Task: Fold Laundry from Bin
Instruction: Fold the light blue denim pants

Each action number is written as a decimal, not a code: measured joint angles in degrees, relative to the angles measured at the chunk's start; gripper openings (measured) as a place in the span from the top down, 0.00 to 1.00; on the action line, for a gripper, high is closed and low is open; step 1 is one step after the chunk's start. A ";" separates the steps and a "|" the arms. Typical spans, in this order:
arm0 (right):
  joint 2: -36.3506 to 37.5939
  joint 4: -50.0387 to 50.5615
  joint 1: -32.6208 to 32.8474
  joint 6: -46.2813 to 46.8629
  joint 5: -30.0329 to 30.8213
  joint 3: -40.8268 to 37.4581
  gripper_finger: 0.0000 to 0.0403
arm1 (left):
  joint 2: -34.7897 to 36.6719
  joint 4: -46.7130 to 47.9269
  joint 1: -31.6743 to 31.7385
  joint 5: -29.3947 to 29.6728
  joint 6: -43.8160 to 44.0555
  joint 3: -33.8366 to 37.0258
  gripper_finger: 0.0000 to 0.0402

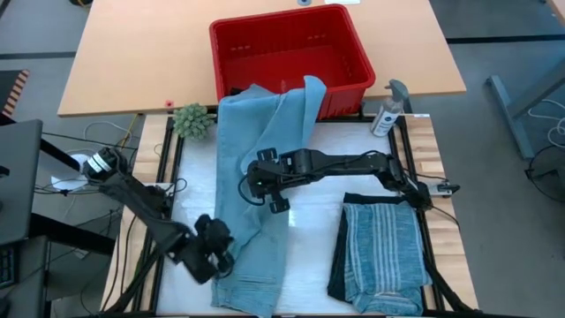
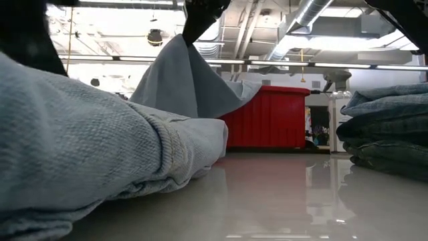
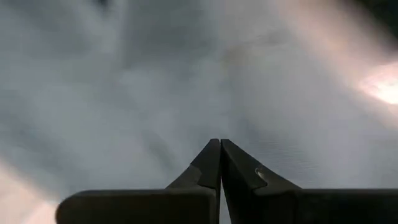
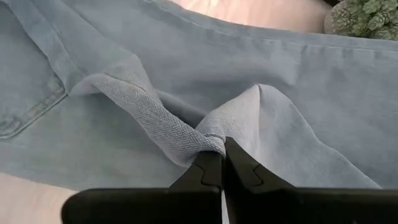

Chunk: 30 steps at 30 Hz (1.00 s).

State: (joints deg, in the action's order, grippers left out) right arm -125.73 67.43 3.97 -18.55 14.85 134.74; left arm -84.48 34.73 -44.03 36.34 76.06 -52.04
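Note:
Light blue denim trousers [image 1: 252,221] lie lengthwise on the table. Their far end [image 1: 305,93] is draped over the near rim of the red bin [image 1: 282,19]. My right gripper [image 4: 222,146] reaches in from the right over the trousers' middle and is shut on them, pulling up a peak of cloth [image 2: 184,67]. At the trousers' left edge, toward their near end, my left gripper [image 1: 216,252] is shut. In its wrist view blurred blue-grey cloth [image 3: 186,74] shows beyond the fingertips, with pale tabletop at the corners. A folded striped shirt [image 1: 384,252] lies on dark trousers at the near right. My left gripper is shut close over the denim, and I cannot tell whether it touches the cloth. My right gripper pinches a bunched fold of the denim [image 4: 202,142] between its two fingertips, slanting down from the table's right. The fold stands up as a tent below the fingers, and the rest of the trousers lies on the table.
A small green plant [image 1: 192,119] stands left of the bin, and a spray bottle [image 1: 388,110] stands to its right. The folded stack [image 2: 384,127] takes up the near right. Bare white tabletop [image 1: 313,256] shows between the trousers and the stack.

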 joint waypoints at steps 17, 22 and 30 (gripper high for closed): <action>0.00 1.24 -1.06 -1.09 0.02 0.00 0.95 | 1.63 -3.15 14.08 -25.17 -28.80 -0.06 0.56; 0.00 1.14 -1.65 -1.16 0.00 0.00 0.95 | 1.77 -1.94 15.08 -23.81 -28.86 -1.78 0.38; 0.00 1.07 -2.97 -1.09 -1.50 0.00 0.95 | 0.55 -1.22 15.05 -18.15 -29.48 -1.89 0.34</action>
State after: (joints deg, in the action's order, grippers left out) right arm -125.73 68.50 0.99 -19.63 13.35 134.74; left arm -83.93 33.52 -28.97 18.19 46.58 -53.93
